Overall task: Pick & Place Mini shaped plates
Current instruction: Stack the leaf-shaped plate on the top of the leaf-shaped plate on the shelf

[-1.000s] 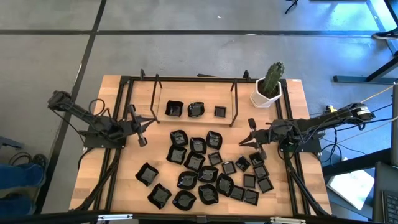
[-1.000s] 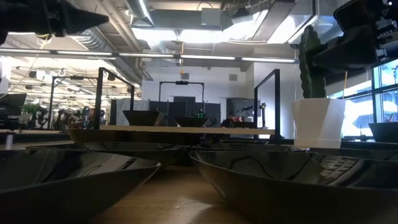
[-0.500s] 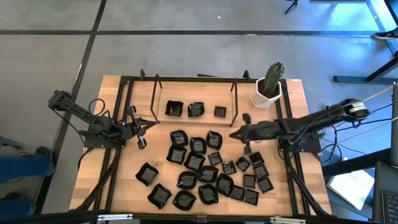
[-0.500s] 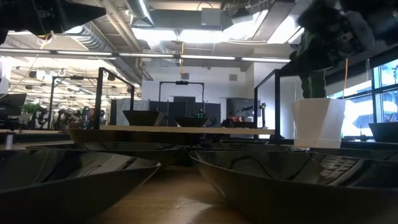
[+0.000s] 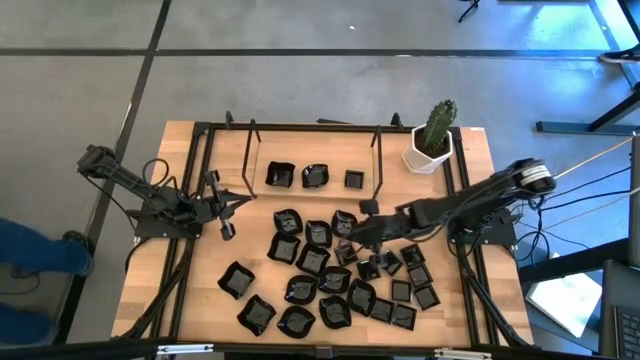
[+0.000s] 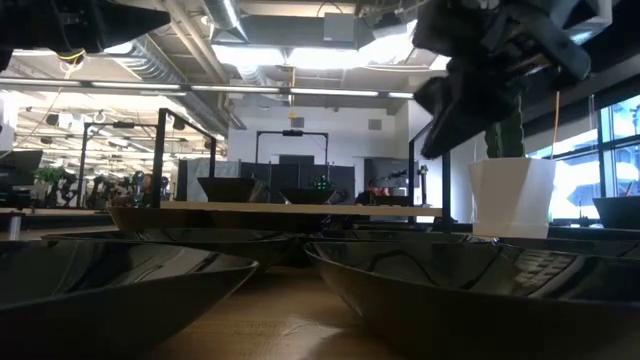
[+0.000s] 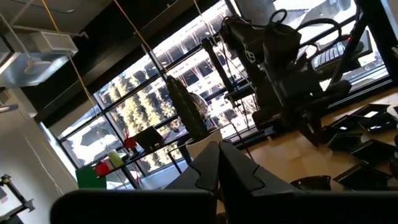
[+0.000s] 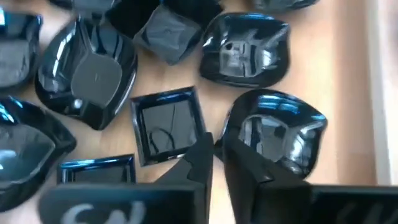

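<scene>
One square plate [image 8: 169, 126] beneath right jaws.

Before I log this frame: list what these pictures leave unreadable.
- Right pincer: one corner of the square plate; its fingers hide it.
- Low view: most plates hidden behind two near dishes.
- High view: the exact plate under the right pincer, too small.

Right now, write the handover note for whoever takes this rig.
Left tool: shut, empty, parked at the table's left side.
Right tool: reached over the pile, fingers nearly together, holding nothing, above a square plate.
Plates: three on the raised shelf at the back; the rest are a loose pile on the table's middle and right.
Cactus pot: back right corner.
Done: three placed. Left: the whole pile.
</scene>
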